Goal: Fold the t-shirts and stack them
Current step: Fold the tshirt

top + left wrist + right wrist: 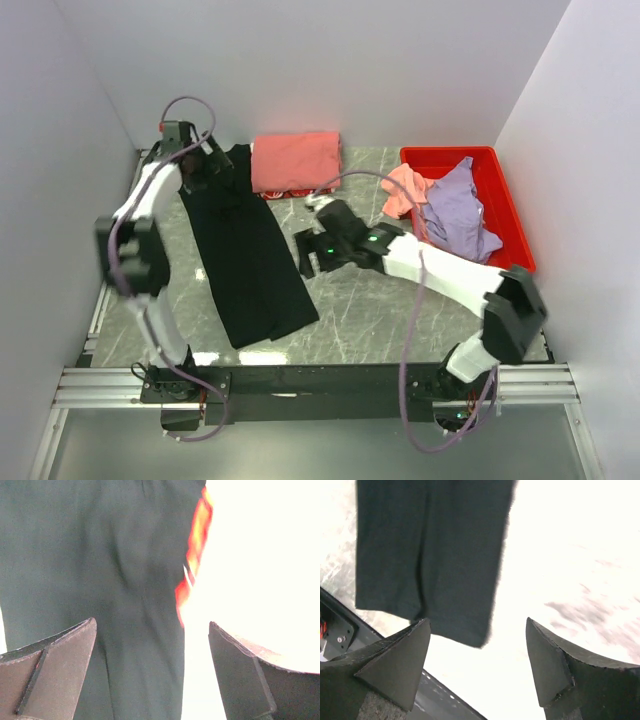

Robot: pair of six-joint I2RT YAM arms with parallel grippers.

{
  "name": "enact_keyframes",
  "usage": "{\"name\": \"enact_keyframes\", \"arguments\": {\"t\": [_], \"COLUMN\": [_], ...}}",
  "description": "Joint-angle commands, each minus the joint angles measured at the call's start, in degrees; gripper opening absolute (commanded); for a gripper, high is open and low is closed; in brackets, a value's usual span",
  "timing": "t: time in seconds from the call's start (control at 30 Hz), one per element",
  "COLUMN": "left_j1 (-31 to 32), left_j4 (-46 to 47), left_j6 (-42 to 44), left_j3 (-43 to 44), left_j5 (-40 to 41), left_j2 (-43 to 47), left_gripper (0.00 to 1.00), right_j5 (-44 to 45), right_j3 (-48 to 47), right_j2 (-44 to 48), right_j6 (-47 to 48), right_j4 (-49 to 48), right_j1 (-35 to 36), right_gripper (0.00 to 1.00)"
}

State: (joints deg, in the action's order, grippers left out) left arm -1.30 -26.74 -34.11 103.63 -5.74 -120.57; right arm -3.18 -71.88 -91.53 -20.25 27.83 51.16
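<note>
Black cloth front and centre: the black t-shirt (245, 255), spread as 1 long flat strip on the marble table (370, 310), far end right under the left gripper (212, 168), near end down by the arm bases. Over to the left gripper: 2 fingers (55, 672) parted wide, nothing pinched between them, dark fabric filling the wrist view straight past the tips. Contact with the cloth: cannot tell. Just right of that gripper, a coral-red t-shirt (295, 160), folded into a neat rectangle, edge tight against the black one; shows as a bright orange sliver in the left wrist view. Now the right gripper (305, 255): likewise released, fingers apart, gripping nothing, pointed at the long right edge of the black t-shirt, near its middle, just beside it. Through its wrist camera, black hem ahead and left of the tips, washed-out bare table to the right. Well behind that gripper, off past its forearm, a red bin (450, 152), holding a crumpled lavender t-shirt (455, 210), with a pink t-shirt (403, 188) draped over the rim nearest the gripper.
</note>
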Motion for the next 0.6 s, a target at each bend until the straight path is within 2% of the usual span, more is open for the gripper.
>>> {"name": "enact_keyframes", "arguments": {"t": [0.0,0.03,0.07,0.1,0.13,0.23,0.33,0.4,0.57], "left_j1": [3.0,4.1,5.8,9.8,12.1,17.4,21.7,26.1,37.1], "left_j4": [2.1,3.2,4.5,4.5,4.2,0.1,-10.4,-15.9,-22.7], "left_j6": [-6.5,-7.4,-8.3,-10.8,-12.2,-17.5,-23.4,-28.2,-40.2], "left_j3": [-16.0,-25.8,-30.3,-34.4,-41.5,-52.3,-58.8,-63.2,-71.0], "left_j5": [-3.9,-2.8,-0.8,5.5,8.4,12.4,18.0,18.3,14.3], "left_j2": [20.9,28.8,32.9,36.6,43.1,53.3,62.1,68.0,73.1], "left_gripper": [0.99,0.99,1.0,1.0,0.99,1.0,0.99,0.99,0.99], "right_j5": [1.2,1.6,2.0,2.0,1.8,-0.4,-2.9,-3.7,-8.0], "right_j3": [6.1,8.7,9.9,12.0,13.1,16.7,19.0,20.0,21.8], "right_j2": [7.9,9.1,10.2,12.4,13.5,17.3,18.9,18.8,17.9], "right_j6": [-2.7,-2.9,-3.1,-3.2,-3.3,-3.2,-3.3,-3.6,-4.5], "right_j4": [-3.1,-3.3,-3.4,-3.7,-4.3,-6.8,-8.4,-9.2,-11.2], "right_j1": [-2.8,-4.1,-4.6,-5.0,-5.8,-6.3,-6.9,-6.9,-6.9], "right_gripper": [0.83,0.83,0.84,0.84,0.85,0.87,0.9,0.9,0.91]}}
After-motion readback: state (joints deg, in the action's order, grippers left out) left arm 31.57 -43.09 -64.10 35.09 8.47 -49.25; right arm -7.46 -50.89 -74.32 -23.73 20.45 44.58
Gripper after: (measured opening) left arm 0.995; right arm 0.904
